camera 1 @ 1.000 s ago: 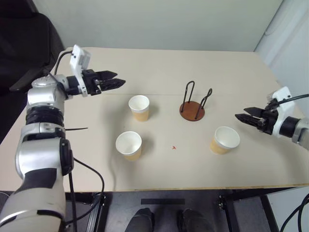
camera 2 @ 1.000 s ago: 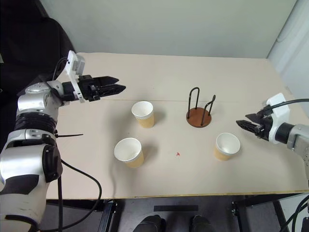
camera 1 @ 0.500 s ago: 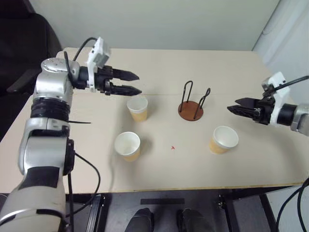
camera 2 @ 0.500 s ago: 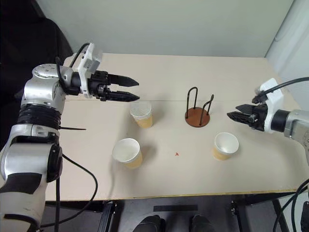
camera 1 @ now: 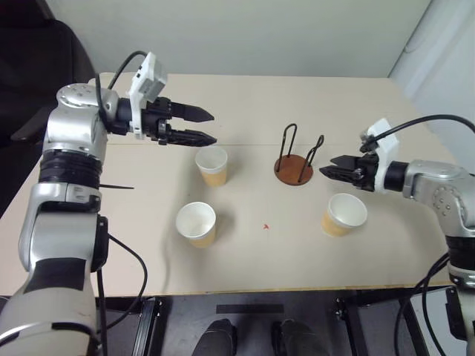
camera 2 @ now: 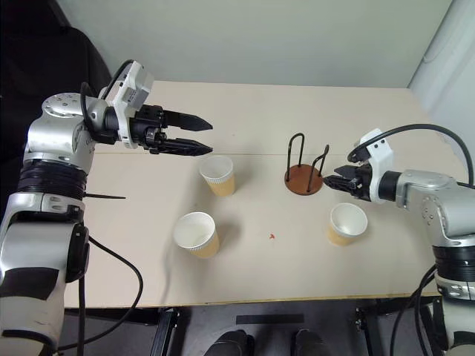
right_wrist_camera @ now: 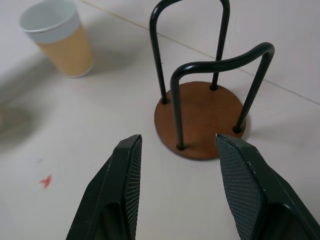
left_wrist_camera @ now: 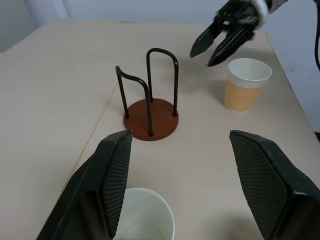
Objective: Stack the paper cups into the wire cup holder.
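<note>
1. My left gripper (camera 1: 202,126) hangs over the table's (camera 1: 245,256) far left, its black fingers spread with nothing between them, pointing toward the middle. The far cup (camera 1: 211,165) stands upright just below its tips, mouth up, long axis vertical. I judge this arm's next move is only to keep hovering above that cup.
2. The near-left cup (camera 1: 197,223) stands upright closer to me, apart from both grippers; my left arm is the nearer one.
3. The wire cup holder (camera 1: 296,162) sits right of centre, empty, its base flat and both loops upright, so cups must enter from above.
4. My right gripper (camera 1: 335,168) hovers just right of the holder's base, fingers parted and empty, aimed at the holder. The right cup (camera 1: 344,214) stands upright just nearer me than the fingertips.
</note>
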